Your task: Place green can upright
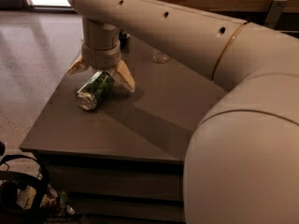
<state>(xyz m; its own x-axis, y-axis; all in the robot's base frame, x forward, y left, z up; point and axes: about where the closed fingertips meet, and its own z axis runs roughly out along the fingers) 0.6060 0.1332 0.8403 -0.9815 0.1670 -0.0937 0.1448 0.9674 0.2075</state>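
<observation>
The green can (95,90) lies on its side on the grey table (140,120), near the left edge, with its silver end facing the front left. My gripper (101,73) hangs over the can's far end. Its two tan fingers are spread wide, one (125,76) to the right of the can and one (76,65) to the left. The fingers straddle the can's far end without closing on it. My arm hides most of the table's back part.
The base of a clear plastic water bottle (160,57) stands at the back of the table, mostly hidden by my arm. A black cart with cables (18,195) sits on the floor at the lower left. The table's left edge is near the can.
</observation>
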